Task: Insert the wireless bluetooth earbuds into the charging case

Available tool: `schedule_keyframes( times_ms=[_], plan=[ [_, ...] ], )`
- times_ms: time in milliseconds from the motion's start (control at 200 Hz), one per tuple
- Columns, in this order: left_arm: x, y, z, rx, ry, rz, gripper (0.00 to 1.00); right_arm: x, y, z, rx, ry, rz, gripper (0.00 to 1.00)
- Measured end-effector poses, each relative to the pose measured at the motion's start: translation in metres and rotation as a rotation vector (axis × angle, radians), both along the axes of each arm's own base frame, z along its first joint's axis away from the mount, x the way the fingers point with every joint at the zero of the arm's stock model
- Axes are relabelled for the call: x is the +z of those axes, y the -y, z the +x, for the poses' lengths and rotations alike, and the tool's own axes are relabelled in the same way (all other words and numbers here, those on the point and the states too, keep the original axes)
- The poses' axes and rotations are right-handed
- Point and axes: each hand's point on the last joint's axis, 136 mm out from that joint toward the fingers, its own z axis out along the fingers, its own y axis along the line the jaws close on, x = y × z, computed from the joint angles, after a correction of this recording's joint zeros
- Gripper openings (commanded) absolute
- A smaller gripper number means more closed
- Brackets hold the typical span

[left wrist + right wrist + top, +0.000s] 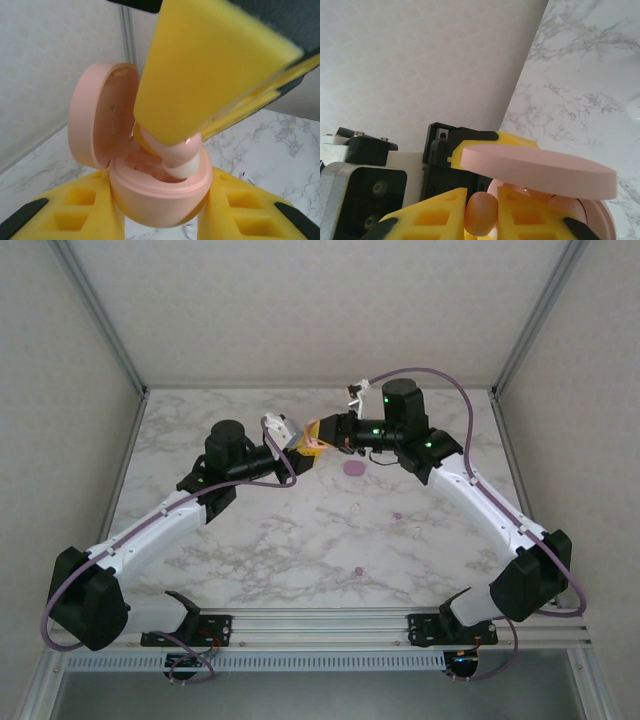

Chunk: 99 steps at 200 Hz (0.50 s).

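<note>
Left wrist view: the left gripper [160,181] is clenched on the lower half of a salmon-pink charging case [150,202], which sits squarely between its two yellow fingers with its lid [100,117] hinged open to the left of the jaws. The right gripper [182,137] reaches in from above, grasping a salmon-pink earbud [181,157] whose pale lower end sits inside the rim of the case. In the right wrist view that bud is pinched between the right jaws, with the lid's edge just above and beyond them.
</note>
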Motion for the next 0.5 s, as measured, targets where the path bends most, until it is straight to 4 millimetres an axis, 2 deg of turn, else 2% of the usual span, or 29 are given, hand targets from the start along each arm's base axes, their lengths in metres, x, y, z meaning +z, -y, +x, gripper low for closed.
schedule_keyframes(
  times_ms=[496],
  plan=[
    [-0.0001,0.0002,0.0,0.001,-0.009,-0.005,0.12,-0.0013,-0.0022,0.0,-0.033,0.045,-0.074,0.24]
  ],
)
